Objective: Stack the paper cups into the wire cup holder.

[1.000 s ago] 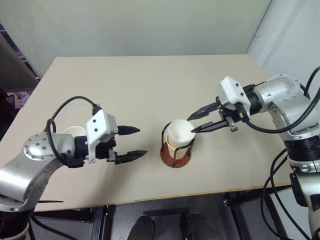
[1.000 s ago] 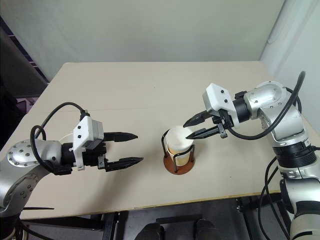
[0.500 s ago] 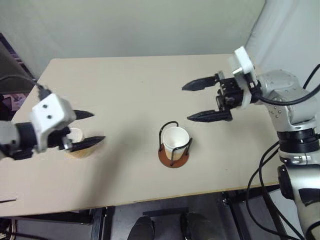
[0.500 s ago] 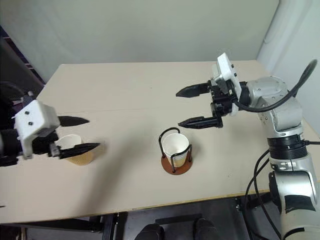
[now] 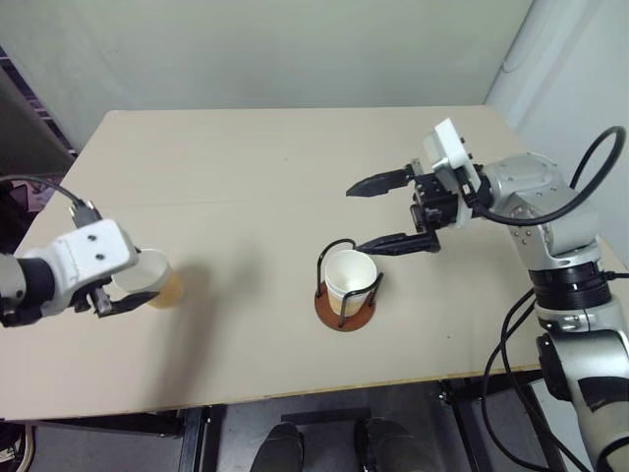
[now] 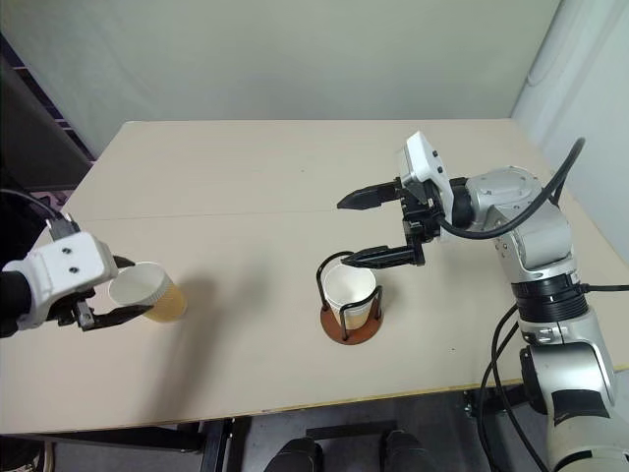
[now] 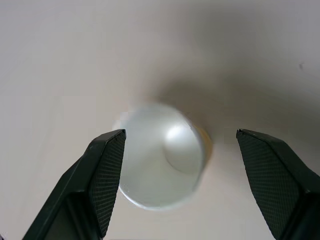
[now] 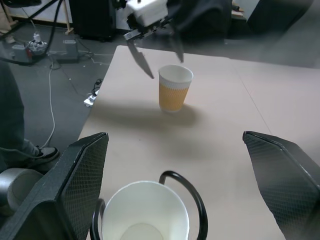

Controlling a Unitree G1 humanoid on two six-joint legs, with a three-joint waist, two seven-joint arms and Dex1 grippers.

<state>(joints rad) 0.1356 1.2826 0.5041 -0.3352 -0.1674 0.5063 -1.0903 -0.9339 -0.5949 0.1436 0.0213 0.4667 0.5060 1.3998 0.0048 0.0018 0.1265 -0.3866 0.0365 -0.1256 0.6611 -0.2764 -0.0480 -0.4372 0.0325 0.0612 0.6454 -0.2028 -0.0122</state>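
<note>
The right end effector lets go of the cup now seated in the wire holder, spreading wide, while the left end effector swings out to straddle a lone cup.

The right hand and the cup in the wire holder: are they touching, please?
Apart. The right wrist view shows the right hand open, its fingers standing wide of the cup in the wire holder.
</note>
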